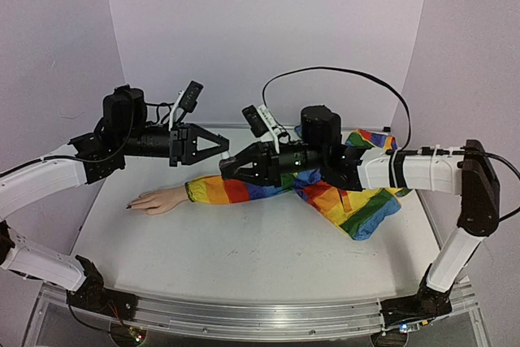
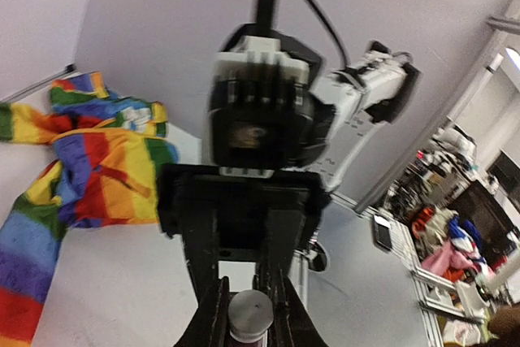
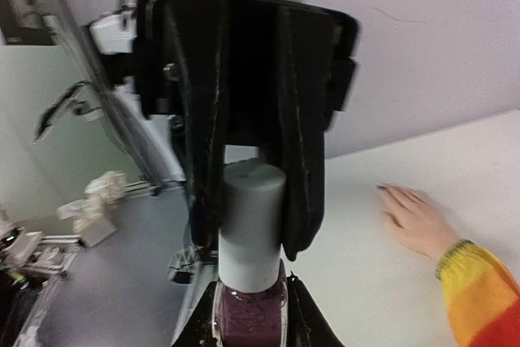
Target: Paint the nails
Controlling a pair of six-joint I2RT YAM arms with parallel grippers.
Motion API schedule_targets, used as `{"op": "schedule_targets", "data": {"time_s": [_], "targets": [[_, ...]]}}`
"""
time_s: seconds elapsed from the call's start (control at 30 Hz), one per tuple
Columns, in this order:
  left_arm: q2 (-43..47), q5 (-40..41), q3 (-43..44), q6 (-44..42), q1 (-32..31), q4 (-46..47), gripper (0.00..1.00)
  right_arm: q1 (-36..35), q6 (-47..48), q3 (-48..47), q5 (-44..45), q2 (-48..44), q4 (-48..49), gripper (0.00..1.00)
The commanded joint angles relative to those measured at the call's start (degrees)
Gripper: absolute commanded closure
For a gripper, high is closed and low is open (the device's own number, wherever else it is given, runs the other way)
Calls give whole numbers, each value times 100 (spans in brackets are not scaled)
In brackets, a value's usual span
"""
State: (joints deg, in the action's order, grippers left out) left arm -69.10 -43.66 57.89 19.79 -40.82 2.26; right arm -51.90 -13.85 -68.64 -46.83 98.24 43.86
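The pale mannequin hand [image 1: 160, 199] lies palm down on the white table, its rainbow-striped sleeve [image 1: 244, 190] running right. Its nails [image 3: 382, 189] look dark-tipped in the right wrist view. My right gripper [image 3: 252, 318] is shut on the body of a small polish bottle [image 3: 250, 314] with purple polish, held in the air above the sleeve. My left gripper [image 2: 249, 323] faces it and is shut on the bottle's grey cap [image 2: 249, 313], which also shows in the right wrist view [image 3: 252, 209]. In the top view the two grippers, left [image 1: 225, 146] and right [image 1: 224, 167], meet tip to tip.
The loose end of the rainbow sleeve [image 1: 361, 201] is bunched at the right under the right arm. A black cable [image 1: 341, 75] loops above the right arm. White walls close in the back and sides of the table [image 1: 244, 241].
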Motion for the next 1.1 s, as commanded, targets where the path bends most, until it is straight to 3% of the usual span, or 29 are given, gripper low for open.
{"op": "schedule_targets", "data": {"time_s": [0.0, 0.23, 0.37, 0.43, 0.47, 0.57, 0.63, 0.8, 1.07], "targets": [[88, -1877, 379, -149, -479, 65, 100, -33, -1526, -96, -2284, -476, 3237, 100], [101, -1882, 524, -197, -537, 77, 99, 17, -1766, 103, -2177, -571, 3500, 100], [445, -1047, 302, -97, -274, 48, 62, 297, -1561, 542, -1524, -837, 3296, 100], [625, -465, 145, 34, -69, 17, 44, 380, -803, 672, -906, -1015, 2444, 100], [693, -113, 85, 132, 28, -26, 37, 380, -210, 616, -453, -1121, 1351, 100], [779, 1053, 65, 514, 228, -460, 22, 350, 444, 477, 755, -1107, 264, 100], [724, 1551, 181, 689, 241, -843, 19, 339, 593, 467, 1384, -1050, 53, 100], [451, 1618, 477, 1062, 241, -902, 18, 179, 699, 239, 2864, -755, -333, 100], [-129, 1613, 838, 1354, 232, -903, 35, -414, 994, -271, 4196, -220, -640, 100]]}}
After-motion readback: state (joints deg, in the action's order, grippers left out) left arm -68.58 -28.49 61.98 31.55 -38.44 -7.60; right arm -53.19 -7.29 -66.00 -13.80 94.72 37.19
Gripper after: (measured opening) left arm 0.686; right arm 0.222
